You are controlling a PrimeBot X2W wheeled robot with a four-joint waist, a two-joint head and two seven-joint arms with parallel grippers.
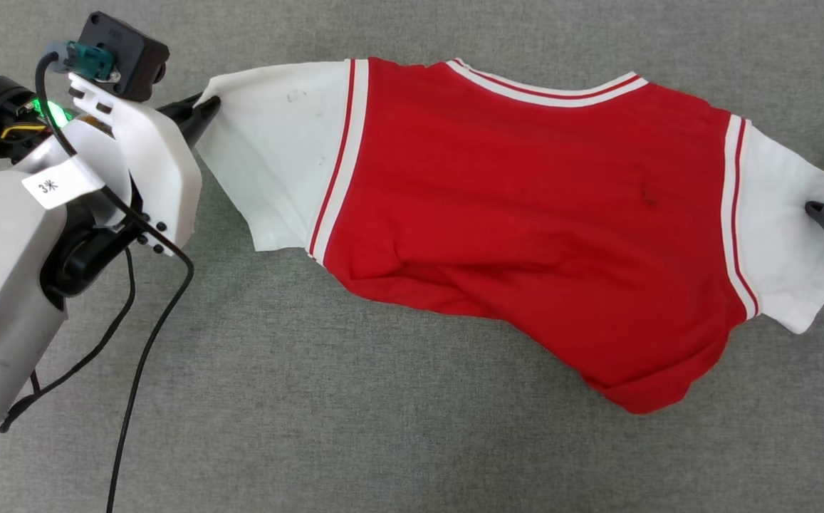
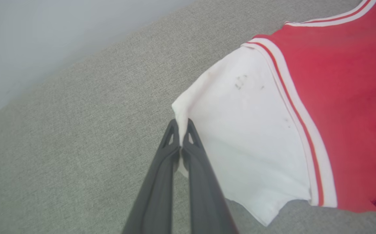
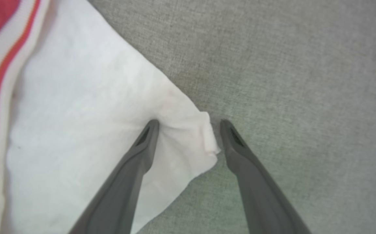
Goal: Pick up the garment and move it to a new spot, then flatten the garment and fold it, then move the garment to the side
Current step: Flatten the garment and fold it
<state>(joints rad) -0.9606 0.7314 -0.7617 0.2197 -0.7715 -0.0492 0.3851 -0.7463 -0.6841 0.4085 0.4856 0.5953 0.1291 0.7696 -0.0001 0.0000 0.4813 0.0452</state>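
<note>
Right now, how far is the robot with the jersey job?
Done: the garment lies spread on the grey surface. In hand: the left gripper pinches one white sleeve; the right gripper stands open around the other sleeve's corner. Left: smoothing the bunched hem, folding, moving aside.

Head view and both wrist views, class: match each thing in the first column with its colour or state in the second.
Column one:
1 left gripper
2 right gripper
3 jersey
4 table cover

Column two:
A grey
B jaws open
C mostly red
D jaws shut on a white sleeve

Pairs: 1-D, 2-B, 3-C, 4-A
</note>
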